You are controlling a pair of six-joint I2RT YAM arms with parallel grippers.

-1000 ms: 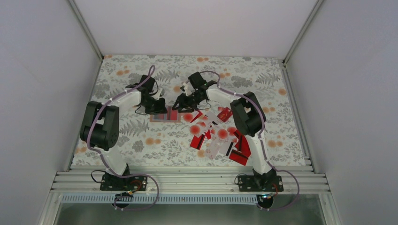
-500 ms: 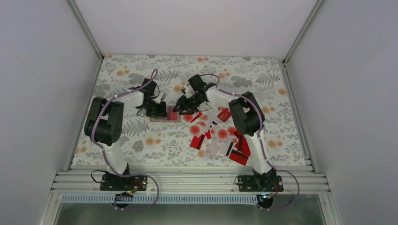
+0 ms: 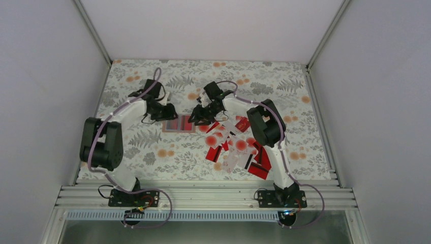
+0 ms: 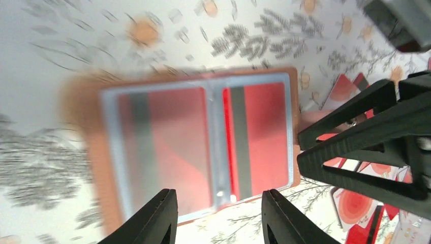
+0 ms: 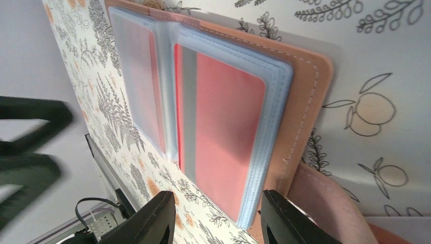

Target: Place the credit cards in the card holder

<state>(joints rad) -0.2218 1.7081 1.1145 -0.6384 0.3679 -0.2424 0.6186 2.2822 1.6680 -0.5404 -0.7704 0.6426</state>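
The card holder [image 3: 179, 124] lies open and flat on the floral cloth, a tan cover with clear sleeves. Red cards with dark stripes sit in both sleeves, as the left wrist view [image 4: 262, 137] and the right wrist view [image 5: 228, 137] show. My left gripper [image 3: 172, 113] is open and empty just behind the holder's left half [image 4: 201, 147]. My right gripper [image 3: 195, 119] is open and empty at the holder's right edge [image 5: 305, 101]. The loose credit cards [image 3: 235, 145], red and white, lie scattered to the right of the holder; a few show in the left wrist view [image 4: 350, 208].
The holder's tan closing flap [image 5: 330, 198] sticks out under my right gripper's finger. The right gripper's black fingers [image 4: 366, 147] fill the right side of the left wrist view. The table's walls rise at both sides and the back.
My left arm has swung its elbow out to the left and drawn the gripper a little back from the holder. The right arm and the holder have barely moved.
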